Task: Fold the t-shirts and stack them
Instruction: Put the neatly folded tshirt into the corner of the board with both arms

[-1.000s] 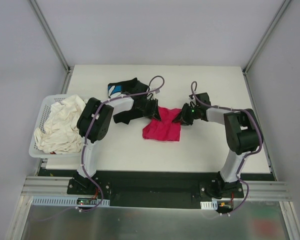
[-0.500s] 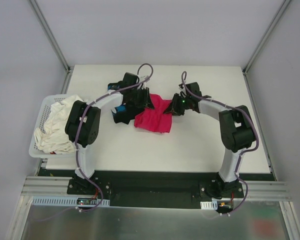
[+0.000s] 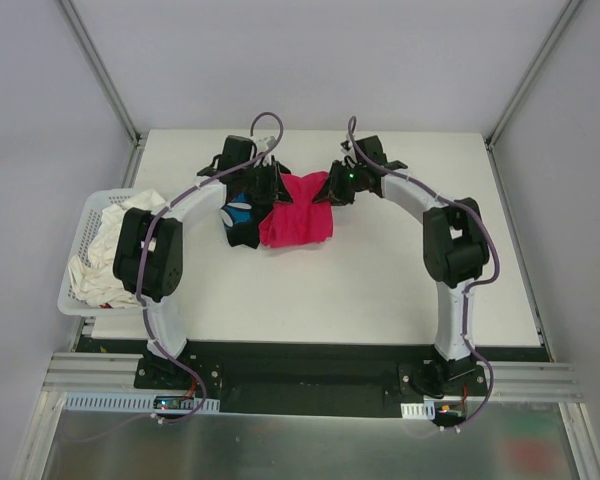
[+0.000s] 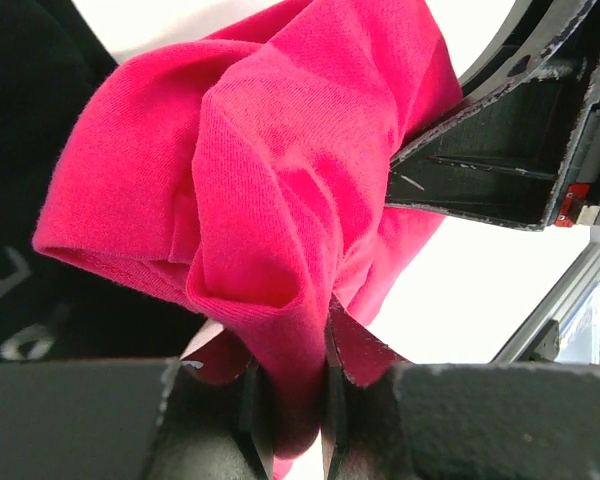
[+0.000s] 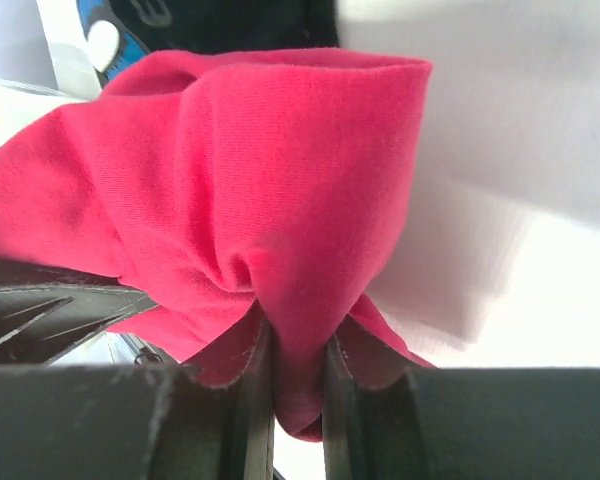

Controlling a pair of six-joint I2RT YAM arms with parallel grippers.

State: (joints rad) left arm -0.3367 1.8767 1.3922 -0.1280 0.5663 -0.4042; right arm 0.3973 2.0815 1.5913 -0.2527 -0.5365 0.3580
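Observation:
A folded red t-shirt [image 3: 298, 217] hangs between my two grippers over the far middle of the table. My left gripper [image 3: 277, 186] is shut on its left top corner, with the red cloth [image 4: 280, 230] bunched between the jaws. My right gripper [image 3: 325, 188] is shut on the right top corner, with the cloth [image 5: 250, 190] pinched the same way. A black t-shirt with a blue and white print [image 3: 242, 214] lies on the table just left of the red one and partly under it. It shows dark at the left of the left wrist view [image 4: 20, 200].
A white basket [image 3: 83, 232] with cream t-shirts [image 3: 115, 250] stands at the table's left edge. Metal frame posts [image 3: 100, 70] rise at the back corners. The white table [image 3: 380, 280] spreads in front of the shirts.
Both grippers have carried the red t-shirt away from me and to the left, from the table's middle to beside and partly over the black t-shirt. Both stay shut on it.

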